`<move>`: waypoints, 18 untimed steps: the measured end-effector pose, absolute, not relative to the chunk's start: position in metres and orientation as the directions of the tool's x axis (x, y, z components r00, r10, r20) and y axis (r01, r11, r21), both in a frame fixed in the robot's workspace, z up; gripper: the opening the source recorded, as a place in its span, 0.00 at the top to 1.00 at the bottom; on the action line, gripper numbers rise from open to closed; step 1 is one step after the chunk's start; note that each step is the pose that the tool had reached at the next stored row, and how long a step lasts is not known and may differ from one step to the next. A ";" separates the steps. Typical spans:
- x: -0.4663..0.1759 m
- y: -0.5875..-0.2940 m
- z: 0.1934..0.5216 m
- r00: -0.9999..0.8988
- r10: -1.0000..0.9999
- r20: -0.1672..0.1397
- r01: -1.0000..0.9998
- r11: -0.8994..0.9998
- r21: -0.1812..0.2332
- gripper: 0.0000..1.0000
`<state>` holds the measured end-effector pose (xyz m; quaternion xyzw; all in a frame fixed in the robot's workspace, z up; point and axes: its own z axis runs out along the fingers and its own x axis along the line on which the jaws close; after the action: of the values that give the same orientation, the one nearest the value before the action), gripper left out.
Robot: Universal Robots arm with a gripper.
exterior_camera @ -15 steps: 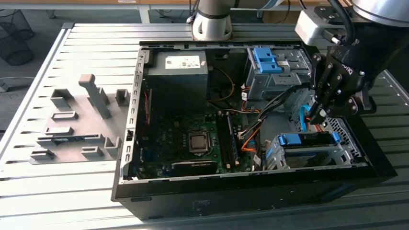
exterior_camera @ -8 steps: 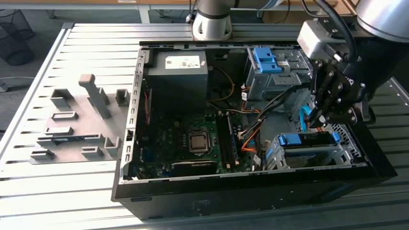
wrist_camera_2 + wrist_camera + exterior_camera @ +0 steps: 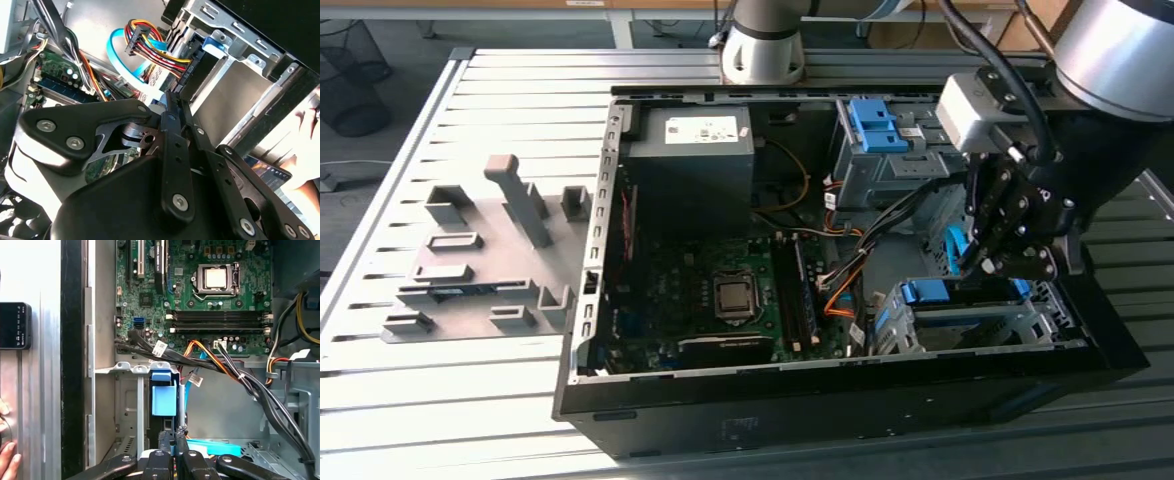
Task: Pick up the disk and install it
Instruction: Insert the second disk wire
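Your hand [image 3: 1003, 262] at right of frame, over drive cage [image 3: 961, 322] holding disk [image 3: 945, 292]; grip state unclear.

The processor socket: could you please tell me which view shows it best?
The first wrist view: the processor socket faces the camera squarely, unobstructed. The exterior view shows it smaller, at a slant; the second wrist view catches the circuit board nearby.

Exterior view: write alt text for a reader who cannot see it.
A robot arm's tool reaches into an open computer case, just above a metal drive cage with a blue-framed disk at the exterior view's right. A motherboard and a grey power supply fill the case; a grey fixture plate lies beside it.
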<state>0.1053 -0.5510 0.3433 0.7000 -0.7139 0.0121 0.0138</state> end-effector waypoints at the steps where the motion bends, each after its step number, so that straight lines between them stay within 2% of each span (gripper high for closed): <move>1: 0.105 -0.551 0.342 -0.020 -0.999 0.036 -1.000 0.020 0.002 0.84; 5: 0.107 -0.551 0.340 -0.020 -1.000 0.019 -1.000 0.020 0.002 0.84; 8: 0.107 -0.552 0.340 -0.020 -0.999 -0.032 -1.000 0.020 0.003 0.84; 10: 0.107 -0.554 0.340 -0.020 -0.998 -0.053 -1.000 0.020 0.004 0.84; 18: 0.107 -0.564 0.338 -0.020 -0.998 -0.054 -1.000 0.020 0.004 0.84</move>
<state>0.1072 -0.5640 0.3382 0.6999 -0.7138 -0.0201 -0.0179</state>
